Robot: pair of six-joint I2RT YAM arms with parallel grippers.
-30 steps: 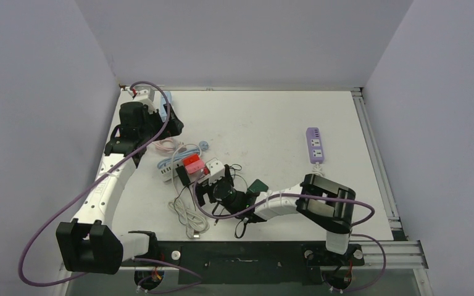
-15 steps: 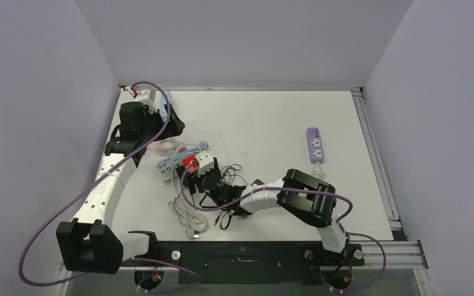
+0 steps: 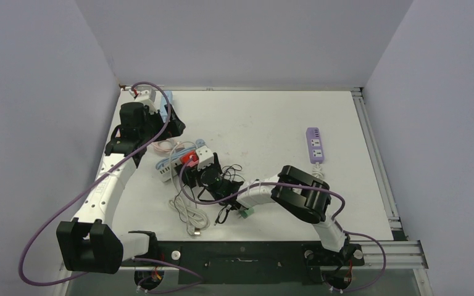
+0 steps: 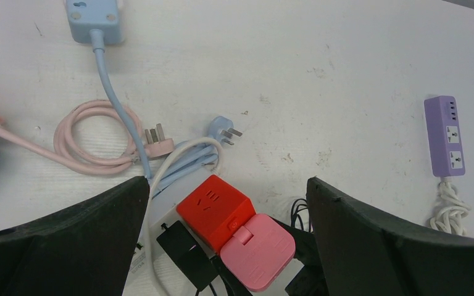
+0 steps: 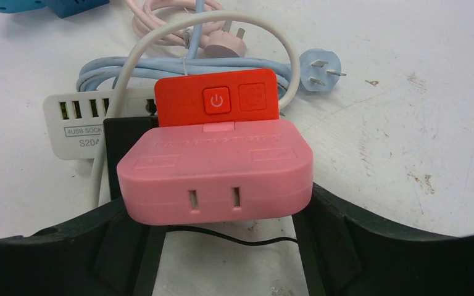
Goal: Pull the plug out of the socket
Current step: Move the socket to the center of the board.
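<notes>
A pink plug sits pushed into the side of a red cube socket with a power button. Both rest on a white USB strip left of the table's middle. My right gripper reaches in low from the right, with a finger pressed on each side of the pink plug. My left gripper hangs wide open above the pile, holding nothing, with the red socket and pink plug below its gap. In the top view the left gripper is at the far left.
A black adapter lies beside the red cube. A light blue cable with its plug and a coiled pink cable lie behind. A purple power strip sits at the right. A white cable lies near the front.
My right arm has reached left to the red socket and its jaws have closed in on the pink plug. Socket and plug shifted slightly up and left. The left arm has not moved.
</notes>
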